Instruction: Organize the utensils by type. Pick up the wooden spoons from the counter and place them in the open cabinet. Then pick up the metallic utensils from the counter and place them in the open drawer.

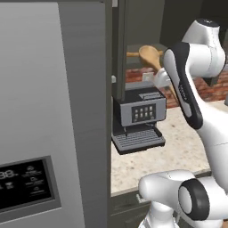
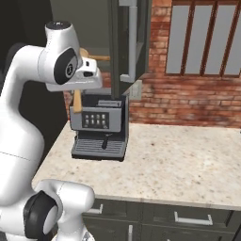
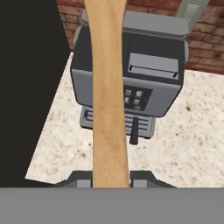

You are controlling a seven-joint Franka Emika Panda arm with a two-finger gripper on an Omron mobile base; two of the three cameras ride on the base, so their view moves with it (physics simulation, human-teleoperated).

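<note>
Holding a light-brown wooden spoon (image 3: 108, 96) by its long handle, my claw (image 3: 111, 177) is clamped on it, raised above the grey coffee machine (image 2: 100, 127) on the beige speckled surface (image 2: 179, 160), bowl toward the dark grey cabinet (image 1: 142, 22), I judge for shelving.

Two wooden spoons (image 1: 151, 57), one coffee machine (image 2: 100, 127), one fridge (image 1: 49, 111).
</note>
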